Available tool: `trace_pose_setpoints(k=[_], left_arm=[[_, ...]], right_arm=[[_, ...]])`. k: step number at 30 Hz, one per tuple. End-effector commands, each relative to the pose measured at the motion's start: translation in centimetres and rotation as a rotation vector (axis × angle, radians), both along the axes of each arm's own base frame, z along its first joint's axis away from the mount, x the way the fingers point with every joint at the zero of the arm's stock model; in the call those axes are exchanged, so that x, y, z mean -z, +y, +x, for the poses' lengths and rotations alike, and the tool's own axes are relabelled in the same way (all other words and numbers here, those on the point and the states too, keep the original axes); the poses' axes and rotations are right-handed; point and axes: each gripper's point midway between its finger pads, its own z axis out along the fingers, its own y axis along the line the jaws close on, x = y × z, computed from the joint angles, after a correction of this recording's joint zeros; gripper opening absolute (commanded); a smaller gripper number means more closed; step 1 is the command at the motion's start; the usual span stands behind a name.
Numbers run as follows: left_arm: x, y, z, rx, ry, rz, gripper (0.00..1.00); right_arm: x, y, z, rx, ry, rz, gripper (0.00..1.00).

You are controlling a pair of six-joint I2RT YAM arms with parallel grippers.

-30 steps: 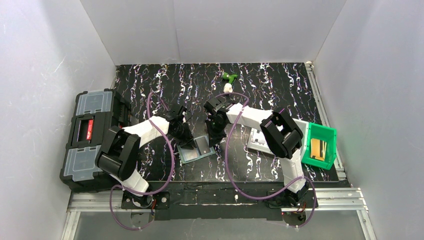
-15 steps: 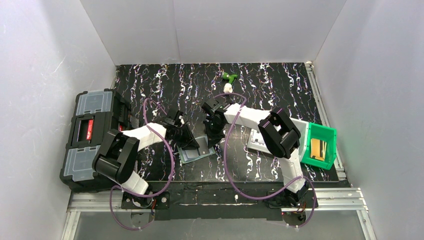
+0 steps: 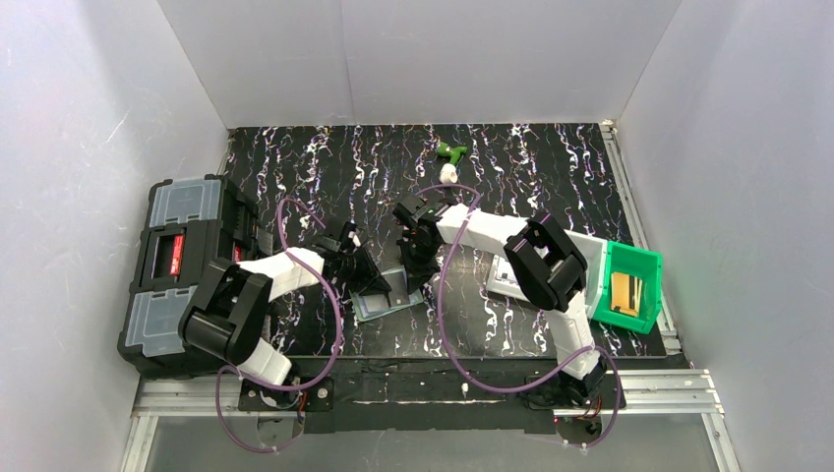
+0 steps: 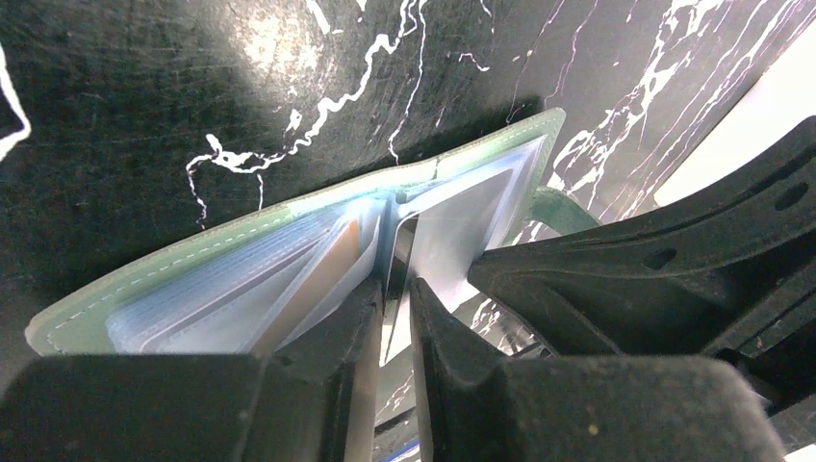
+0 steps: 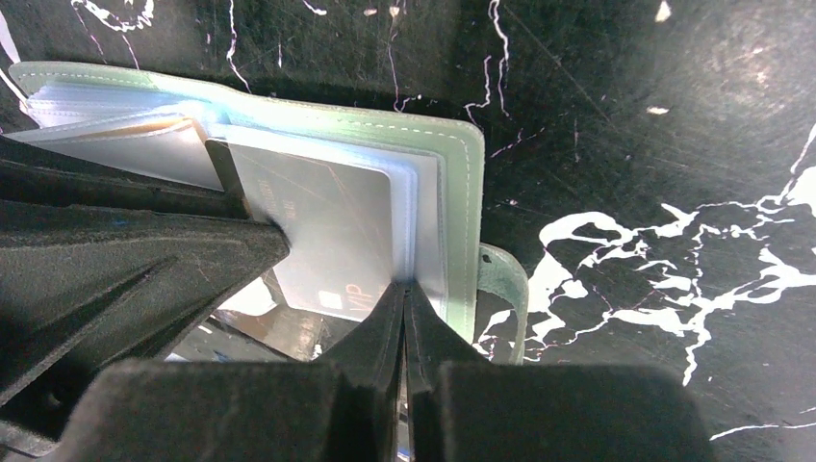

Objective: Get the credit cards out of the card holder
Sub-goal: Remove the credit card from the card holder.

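A big black toolbox (image 3: 180, 267) with clear lid compartments, closed, sits at the table's left edge. At the right edge stands a green bin (image 3: 646, 267) holding tan, flat-looking pieces (image 3: 624, 292) that are too small to identify. Just left of the bin is a white tray (image 3: 504, 283), largely hidden by the right arm (image 3: 492, 232). The card holder (image 3: 382, 301) lies open on the black, white-veined table (image 3: 551, 177), near the front and between the two grippers. Its clear sleeves fan up, and a pale grey credit card (image 5: 327, 231) with printed marks shows on its right half. White walls (image 3: 423, 59) enclose the table on three sides. A small green object (image 3: 452, 151) and a small white one (image 3: 447, 173) lie well apart from the holder, towards the back. The left arm (image 3: 287, 269) reaches in low from the left and the right arm reaches in from the right, so both wrists meet over the holder. The left gripper (image 4: 393, 289) has its fingers almost together at the fold, with a thin pale edge in the slit. Whether it is clamped I cannot tell. The right gripper (image 5: 404, 289) has its fingers pressed together, with the tips against the near edge of the right-hand sleeves.
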Motion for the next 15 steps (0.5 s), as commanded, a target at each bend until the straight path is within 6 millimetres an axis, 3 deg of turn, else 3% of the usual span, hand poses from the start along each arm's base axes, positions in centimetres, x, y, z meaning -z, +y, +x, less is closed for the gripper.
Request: trace_pose_setpoints(k=[1, 6, 15], left_arm=[[0.9, 1.1, -1.3, -0.006, 0.020, 0.039, 0.14], [0.3, 1.0, -1.4, -0.003, 0.008, 0.003, 0.12], [-0.4, 1.0, -1.4, -0.015, -0.014, -0.045, 0.20]], right_arm=[[1.5, 0.3, -0.4, -0.003, 0.023, -0.031, 0.06], [1.9, 0.2, -0.5, 0.002, 0.041, -0.048, 0.03], [2.3, 0.1, -0.6, 0.007, 0.062, -0.057, 0.02]])
